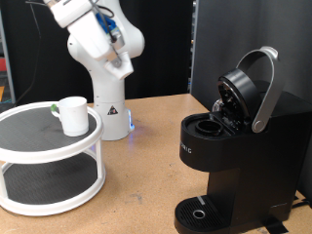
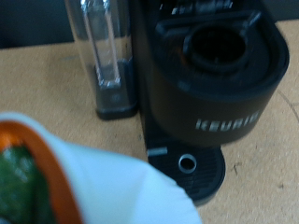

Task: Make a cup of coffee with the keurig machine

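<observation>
Keurig machine (image 1: 229,146) lid up, pod chamber exposed.
Cup (image 1: 71,114) sat on round white two-tier stand (image 1: 49,161), well off toward exterior view's left of machine. Gripper (image 1: 119,60) hung high above wooden table (image 1: 146,175), left of machine; jaw state unreadable, pod (image 2: 65,177) looming close in wrist view.

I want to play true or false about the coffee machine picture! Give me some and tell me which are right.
1. The keurig machine has its lid open. True.
2. The cup sits on the machine's drip tray. False: it stands on the round white two-tier stand.
3. The cup is white. True.
4. The machine is red. False: it is black.
5. The table is wooden brown. True.
</observation>
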